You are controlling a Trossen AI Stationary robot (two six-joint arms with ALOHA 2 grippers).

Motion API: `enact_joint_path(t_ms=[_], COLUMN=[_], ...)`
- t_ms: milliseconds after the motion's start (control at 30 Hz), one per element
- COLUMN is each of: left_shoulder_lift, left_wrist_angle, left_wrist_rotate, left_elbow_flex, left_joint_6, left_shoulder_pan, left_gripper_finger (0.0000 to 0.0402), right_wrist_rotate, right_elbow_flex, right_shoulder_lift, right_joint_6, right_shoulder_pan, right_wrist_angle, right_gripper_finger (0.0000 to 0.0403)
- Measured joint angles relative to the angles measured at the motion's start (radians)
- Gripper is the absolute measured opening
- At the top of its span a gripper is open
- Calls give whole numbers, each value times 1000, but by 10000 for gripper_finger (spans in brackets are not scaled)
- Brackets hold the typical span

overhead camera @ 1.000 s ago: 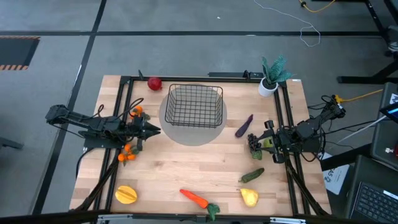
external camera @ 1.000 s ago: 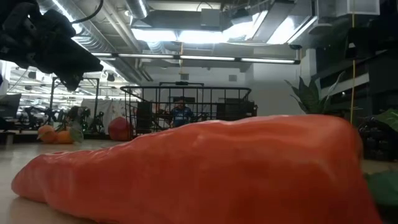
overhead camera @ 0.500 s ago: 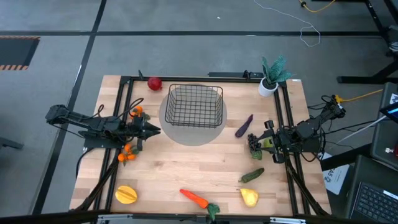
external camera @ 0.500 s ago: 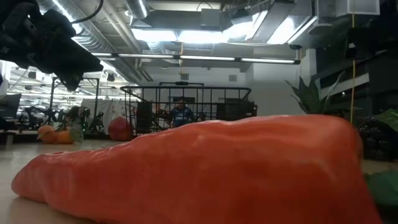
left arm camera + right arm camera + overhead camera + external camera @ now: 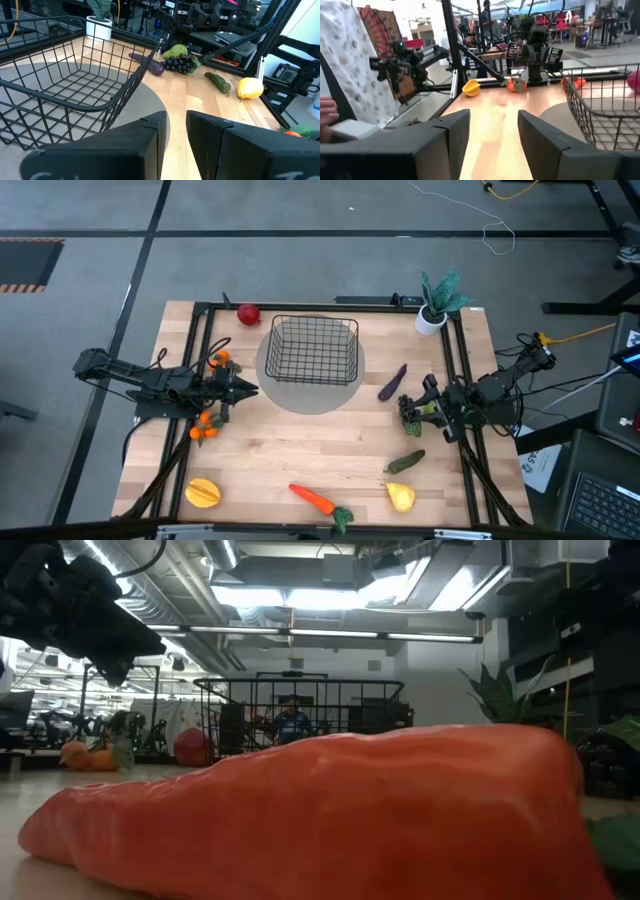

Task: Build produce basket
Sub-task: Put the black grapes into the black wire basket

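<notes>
The black wire basket stands on a grey round mat at the table's far middle. Around it lies the produce: a red apple, oranges, a yellow-orange fruit, a carrot, a pear, a cucumber, grapes and an eggplant. My left gripper hovers level by the basket's left side, open by a narrow gap with nothing in it. At the table's right my right gripper hangs level, open and empty, well above the grapes.
A white pot with a teal plant stands at the far right corner. Black frame rails run along the table's left and right sides. The carrot fills the low view's foreground. Bare wood lies between basket and near edge.
My right gripper has rolled a little about its own pointing line while staying in place. Nothing on the table has moved.
</notes>
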Motion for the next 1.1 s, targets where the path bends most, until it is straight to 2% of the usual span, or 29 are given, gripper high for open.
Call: enact_joint_path(t_ms=[333, 467, 667, 800, 933, 1100], left_shoulder_lift=[0, 0, 0, 0, 0, 0], left_wrist_angle=[0, 0, 0, 0, 0, 0], left_wrist_rotate=[0, 0, 0, 0, -1, -1], left_elbow_flex=[0, 0, 0, 0, 0, 0], left_joint_6=[0, 0, 0, 0, 45, 87], left_shoulder_pan=[0, 0, 0, 0, 0, 0], left_gripper_finger=[64, 64, 64, 64, 64, 64], right_wrist_rotate=[0, -2, -69, -67, -14, 150], right_elbow_flex=[0, 0, 0, 0, 0, -12], right_shoulder_lift=[0, 0, 0, 0, 0, 0], right_joint_6=[339, 342, 385, 316, 278, 314], right_shoulder_pan=[0, 0, 0, 0, 0, 0], right_wrist_angle=[0, -2, -25, -25, -22, 29], right_gripper_finger=[165, 165, 165, 165, 165, 165])
